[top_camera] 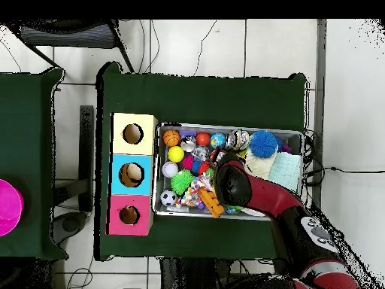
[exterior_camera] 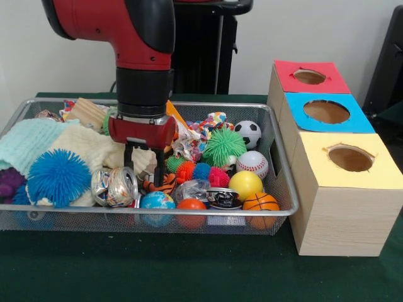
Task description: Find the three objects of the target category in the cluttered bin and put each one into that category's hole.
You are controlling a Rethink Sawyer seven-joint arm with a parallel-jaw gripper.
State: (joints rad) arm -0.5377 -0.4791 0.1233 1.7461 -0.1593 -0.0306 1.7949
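Front view: a close camera above the table, looking down at an angle, facing the wire bin and the three-holed wooden box side-on. Overhead view: a high camera looking straight down, taking in the whole green table and surrounding floor. Both views share the bin, the box and the arm.

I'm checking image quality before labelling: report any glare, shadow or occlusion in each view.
Front view: soft even light, small highlights on the yellow ball, and the arm hides the bin's middle. Overhead view: the arm covers part of the bin, and the hand is hidden.
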